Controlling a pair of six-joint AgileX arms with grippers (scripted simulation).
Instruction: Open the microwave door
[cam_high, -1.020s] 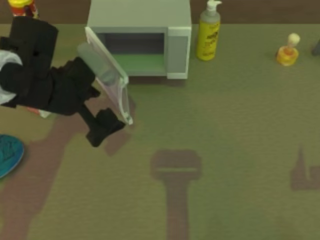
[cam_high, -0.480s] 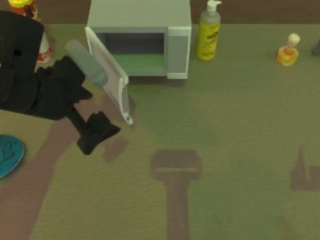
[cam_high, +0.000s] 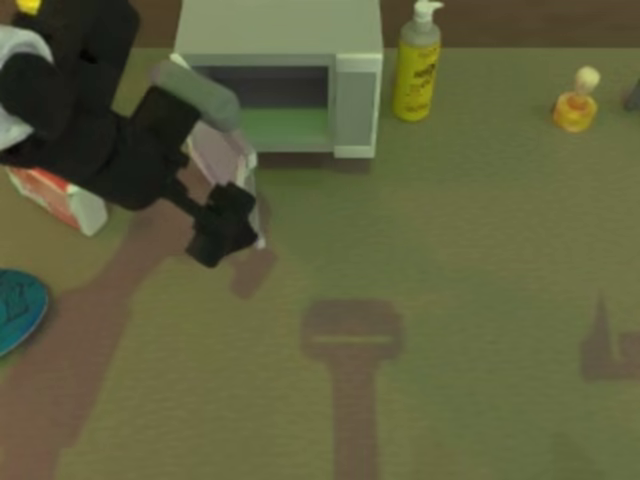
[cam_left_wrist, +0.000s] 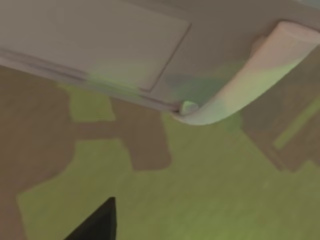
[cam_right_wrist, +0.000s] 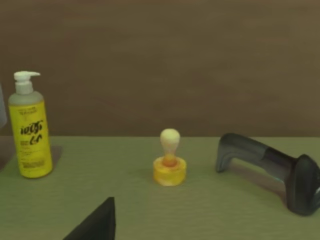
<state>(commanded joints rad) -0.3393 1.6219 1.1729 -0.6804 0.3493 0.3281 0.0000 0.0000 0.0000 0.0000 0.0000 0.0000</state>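
Note:
The microwave (cam_high: 280, 40) stands at the back of the table, its green floor showing. The microwave door (cam_high: 215, 150) is swung out towards the front left, and my black left arm covers much of it. My left gripper (cam_high: 225, 228) sits right at the door's free edge, and I cannot tell whether it touches. In the left wrist view the door's panel (cam_left_wrist: 100, 40) and its curved handle (cam_left_wrist: 240, 87) lie ahead. Only one dark fingertip (cam_left_wrist: 100, 222) shows, with nothing held. The right gripper is out of the top view; its fingertip (cam_right_wrist: 100, 222) shows over the table.
A yellow pump bottle (cam_high: 417, 65) stands right of the microwave, with a small yellow knobbed object (cam_high: 577, 100) farther right. A dark handheld scanner (cam_right_wrist: 270, 165) lies beyond that. A red-white box (cam_high: 55, 195) and a teal object (cam_high: 15, 310) lie at the left.
My left gripper pulled away to the front left of the door, then came back up to its free edge. The door's angle looks unchanged. The red-white box is now uncovered.

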